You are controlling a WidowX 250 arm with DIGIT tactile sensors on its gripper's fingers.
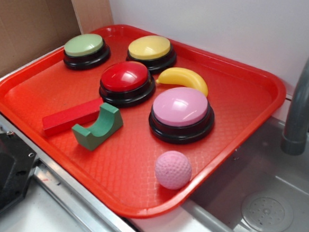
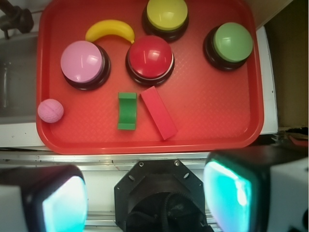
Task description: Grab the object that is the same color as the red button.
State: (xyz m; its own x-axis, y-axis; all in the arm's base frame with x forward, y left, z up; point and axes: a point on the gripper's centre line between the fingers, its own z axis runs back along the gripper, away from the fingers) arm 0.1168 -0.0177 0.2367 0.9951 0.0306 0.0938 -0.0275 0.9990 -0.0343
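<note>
Task not started, by the look of it. Red block [image 2: 158, 112] lies flat on the tray [image 2: 217, 125], just in front of the red button [image 2: 150, 56], beside the green arch block [image 2: 127, 110], untouched. Gripper [image 2: 145, 198] hangs well back over the tray's near edge, fingers spread wide, empty. Approach, descent and grasp all remain.

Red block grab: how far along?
Done: nothing visible yet. The red block lies flat on the tray, beside the green arch and just below the red button, untouched. In hand: nothing; the gripper is open, fingers wide apart and well short of the tray's near rim. Left: move over the block, descend, close on it, lift.
</note>
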